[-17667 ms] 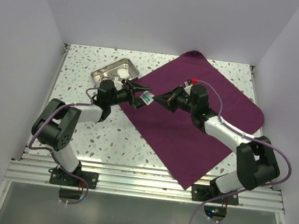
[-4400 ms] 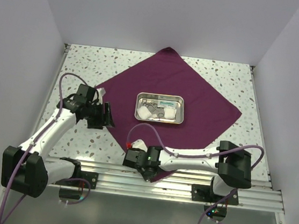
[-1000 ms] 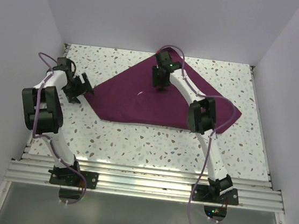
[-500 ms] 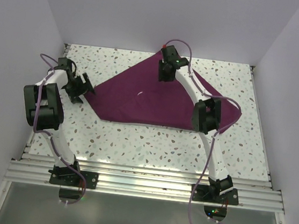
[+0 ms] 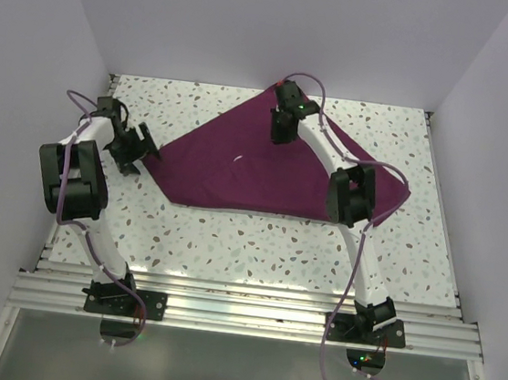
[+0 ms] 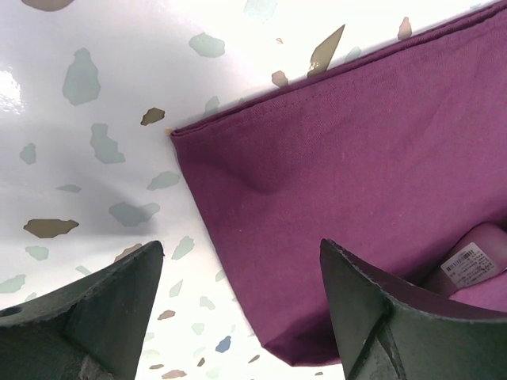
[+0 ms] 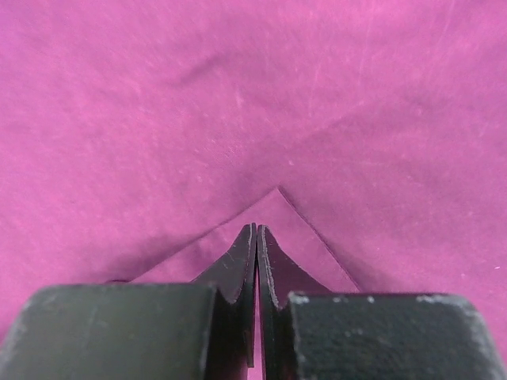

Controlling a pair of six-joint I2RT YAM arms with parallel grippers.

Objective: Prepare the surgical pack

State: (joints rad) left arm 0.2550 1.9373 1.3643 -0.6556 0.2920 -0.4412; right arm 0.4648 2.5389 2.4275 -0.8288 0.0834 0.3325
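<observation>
Folded plum cloth [image 5: 237, 174] lies mid-desk [image 5: 257, 245]; left gripper [image 6: 239, 244], fingers apart, straddles the cloth's left corner; right gripper [image 7: 255, 227], fingers pressed together, at the cloth's far corner flap

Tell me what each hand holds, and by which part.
The right hand is shut on the purple cloth, seemingly pinching the tip of its folded-over corner. The left hand is open and holds nothing.

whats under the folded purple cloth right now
At the purple cloth's open left corner, a pale labelled item peeks out between the layers. Whatever else lies underneath is covered.
</observation>
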